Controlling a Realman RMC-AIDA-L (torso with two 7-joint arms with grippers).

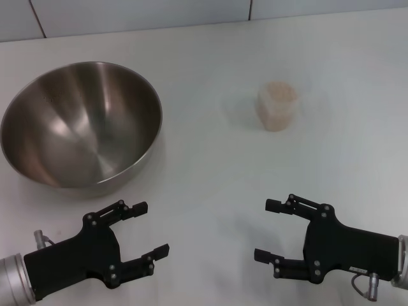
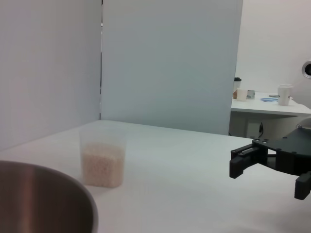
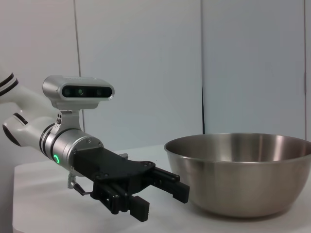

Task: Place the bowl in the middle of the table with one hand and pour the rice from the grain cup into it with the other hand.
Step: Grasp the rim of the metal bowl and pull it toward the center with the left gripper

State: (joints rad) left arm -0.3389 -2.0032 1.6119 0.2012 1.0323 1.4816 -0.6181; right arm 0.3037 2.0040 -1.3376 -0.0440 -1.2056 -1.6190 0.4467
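Observation:
The stainless-steel bowl (image 1: 80, 124) stands on the white table (image 1: 210, 191) at the far left; it also shows in the right wrist view (image 3: 243, 172) and at the edge of the left wrist view (image 2: 43, 199). The clear grain cup (image 1: 277, 106) with rice (image 2: 102, 165) stands upright right of centre, farther back. My left gripper (image 1: 153, 229) is open and empty near the front edge, in front of the bowl. My right gripper (image 1: 271, 231) is open and empty at the front right, well in front of the cup.
A pale wall panel (image 1: 191, 13) runs along the table's far edge. In the left wrist view a second white table (image 2: 269, 104) with cups stands beyond the work table. The right gripper's fingers (image 2: 248, 162) show in the left wrist view.

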